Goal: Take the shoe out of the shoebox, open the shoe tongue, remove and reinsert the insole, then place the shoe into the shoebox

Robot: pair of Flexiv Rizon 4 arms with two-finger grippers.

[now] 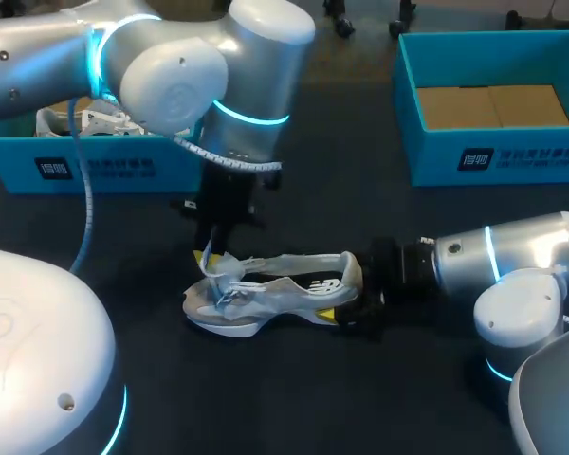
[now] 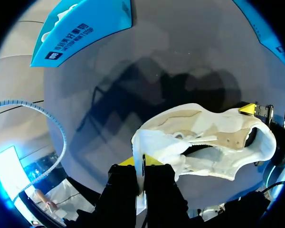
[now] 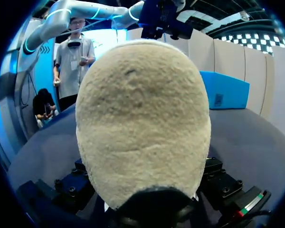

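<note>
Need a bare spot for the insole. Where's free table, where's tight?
Free: table between left arm and right box; also the strip between the shoe and the near edge. Crowded: at the shoe, left gripper on its tongue, right gripper at the heel.

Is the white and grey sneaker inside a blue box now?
Outside: the white and grey sneaker rests on the dark table, apart from the left blue box and the right blue box.

Dark table (image 1: 294, 398); brown cardboard sheets (image 1: 493, 104), flat inside far right blue box (image 1: 498, 159)

Shoebox (image 1: 95, 169) half hidden (behind left arm (image 1: 171, 76)); contents unclear
</note>
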